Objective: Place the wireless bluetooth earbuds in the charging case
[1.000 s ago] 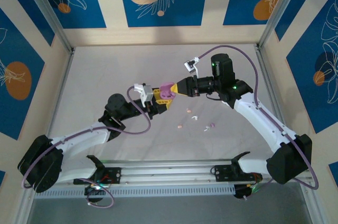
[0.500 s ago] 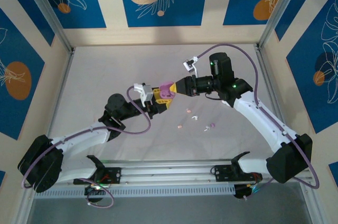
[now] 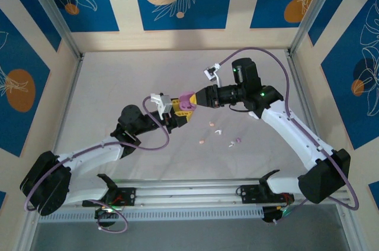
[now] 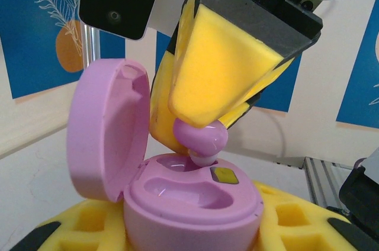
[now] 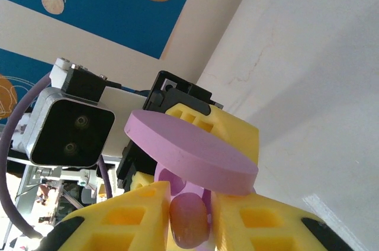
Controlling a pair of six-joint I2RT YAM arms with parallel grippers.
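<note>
Earbuds (image 3: 202,141) lie loose on the pale matte surface (image 3: 118,85), below and near the right end effector (image 3: 197,99). The left end effector (image 3: 179,110) clamps a smooth, pebble-shaped purple case (image 4: 189,203), lid open. The right one's soft yellow foam pads (image 4: 225,67) pinch a glossy purple earbud (image 4: 201,138), stem at its slot. Released tilted, the slick bud could pop out and drop.

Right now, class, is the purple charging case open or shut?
Open. The purple charging case has its lid swung up, and the base's moulded wells show.
</note>
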